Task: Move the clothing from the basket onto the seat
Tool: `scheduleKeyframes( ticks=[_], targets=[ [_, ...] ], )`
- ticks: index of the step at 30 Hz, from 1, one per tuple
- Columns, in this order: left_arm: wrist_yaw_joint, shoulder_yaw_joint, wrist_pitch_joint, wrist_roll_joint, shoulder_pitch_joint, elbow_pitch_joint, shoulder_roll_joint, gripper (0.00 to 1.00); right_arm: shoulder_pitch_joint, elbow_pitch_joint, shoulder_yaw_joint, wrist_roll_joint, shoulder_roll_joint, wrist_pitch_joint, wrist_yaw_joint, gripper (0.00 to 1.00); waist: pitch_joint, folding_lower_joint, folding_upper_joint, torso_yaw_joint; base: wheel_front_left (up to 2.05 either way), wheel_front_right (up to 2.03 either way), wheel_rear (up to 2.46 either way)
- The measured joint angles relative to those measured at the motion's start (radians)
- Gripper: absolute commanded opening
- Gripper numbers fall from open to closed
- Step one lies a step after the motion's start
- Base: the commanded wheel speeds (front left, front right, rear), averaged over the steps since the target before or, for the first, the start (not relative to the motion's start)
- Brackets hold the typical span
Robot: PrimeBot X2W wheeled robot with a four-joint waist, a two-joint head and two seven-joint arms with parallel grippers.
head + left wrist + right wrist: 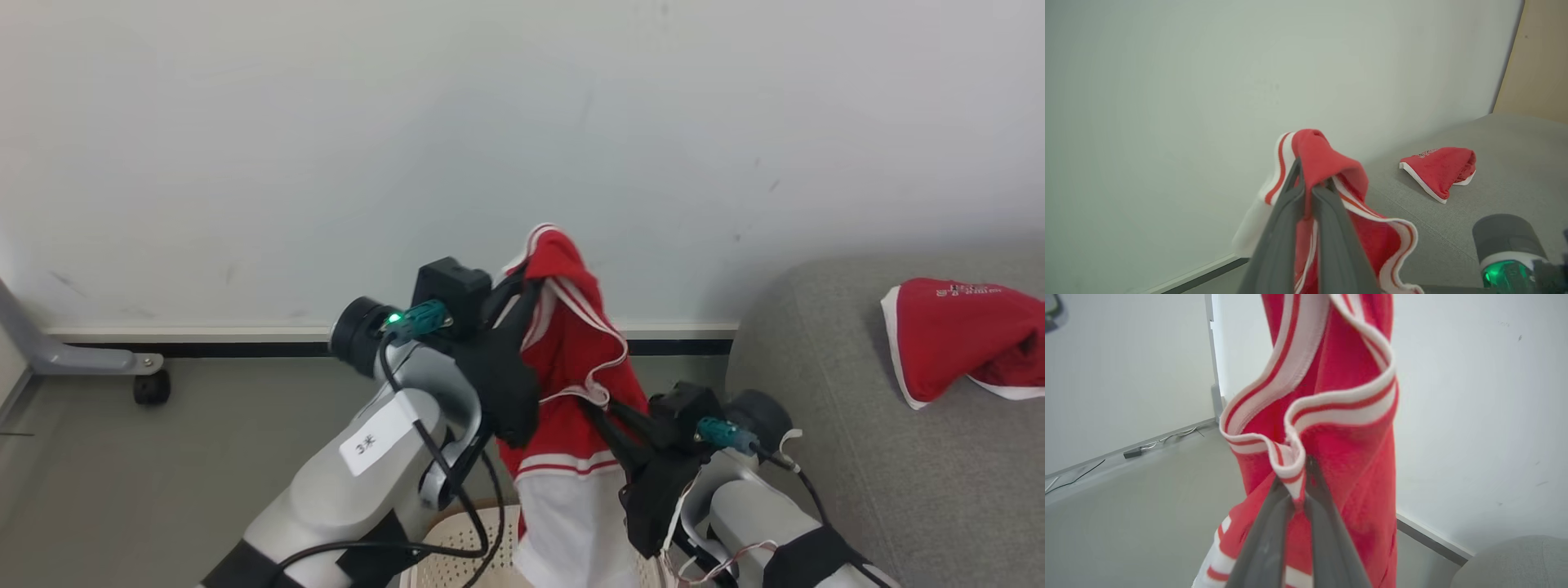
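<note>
Red garment (571, 359), pinched by grippers (1312, 185) (1303, 486), seemingly above basket (445, 572).

The right gripper (1299, 490) pinches a fold of striped white edging on the red garment (1351, 457), which hangs just ahead of it; the blurred jaws look closed. A corner of the grey seat (1515, 561) shows to its lower right.

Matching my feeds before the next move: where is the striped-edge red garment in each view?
Head view: striped-edge garment centre, held between left gripper and right gripper.
Left wrist view: the garment lower centre, pinched in that gripper.
Right wrist view: the garment centre, running top to bottom.
Shared landmark: the grey seat, at the right in all three.
</note>
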Motion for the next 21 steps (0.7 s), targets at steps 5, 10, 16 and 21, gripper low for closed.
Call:
scheduleKeyframes(
  ticks=[5, 10, 16, 21],
  targets=[
    [0.007, 0.011, -0.021, -0.008, 0.06, 0.01, 0.035, 1.0, -0.037, -0.003, -0.06, 0.014, -0.03, 0.0, 0.0, 0.0, 0.003, 0.0, 0.0, -0.041, 0.0, 0.0, 0.0],
    [0.014, 0.012, -0.043, -0.012, 0.106, 0.007, 0.045, 1.0, -0.072, -0.02, -0.103, 0.017, -0.098, 0.0, 0.0, 0.0, 0.003, 0.0, 0.0, -0.082, 0.0, 0.0, 0.0],
    [0.014, 0.011, -0.066, -0.017, 0.152, -0.019, 0.046, 1.0, -0.11, -0.062, -0.134, 0.013, -0.162, 0.0, -0.001, 0.0, 0.003, 0.0, 0.0, -0.136, 0.0, 0.0, 0.0],
    [0.014, 0.002, -0.082, -0.017, 0.197, -0.044, 0.045, 1.0, -0.119, -0.109, -0.159, 0.003, -0.218, 0.0, -0.012, 0.0, 0.002, 0.0, 0.0, -0.187, 0.0, 0.0, 0.0]
  ],
)
